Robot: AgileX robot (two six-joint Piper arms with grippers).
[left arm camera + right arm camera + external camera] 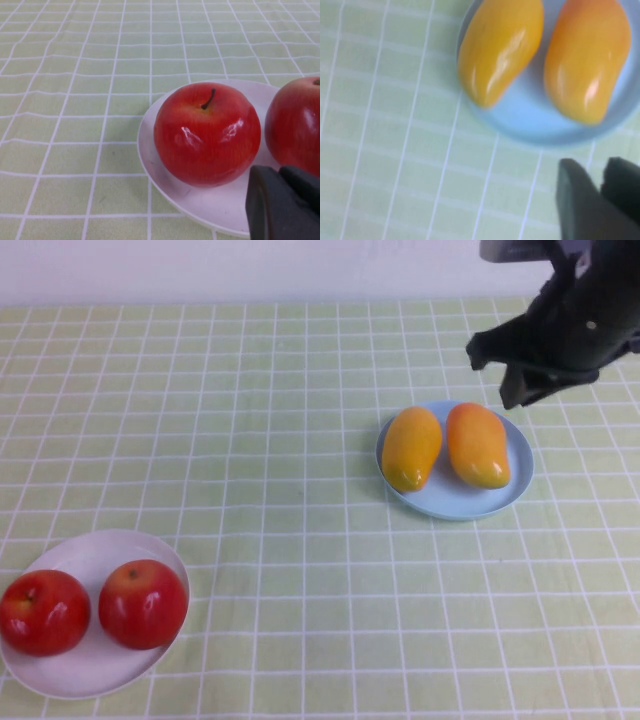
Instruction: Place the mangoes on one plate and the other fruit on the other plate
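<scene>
- White plate (88, 668): sits at the near left of the checked green tablecloth (260, 440); its left rim reaches the left edge of the high view.
- Apples: the left apple (44, 612) and the right apple (143, 603) sit side by side on the white plate, just beside each other. Stem dimples face up (the left wrist view shows one dark stem standing on the nearer apple (207, 133)). The second apple there (295, 130) is cut off at the frame edge.
- My left gripper (282, 207): not seen in the high view; only dark finger ends show in the left wrist view, low beside the plate rim (150, 160), close to the nearer apple. They lie close together with nothing between them.
- Blue plate (456, 502): right of centre, farther back on the cloth.
- Mangoes: the left mango (411, 448) and the right mango (478, 445) both lie on the blue plate, parallel, long axes running from far to near. The left one leans slightly toward the left at its near end, overhanging the rim there.
- My right gripper (495, 368): raised over the cloth just behind the blue plate's far right rim, touching no fruit. Its fingers (580, 205) sit nearly together, empty (partly cut off in the right wrist view).
</scene>
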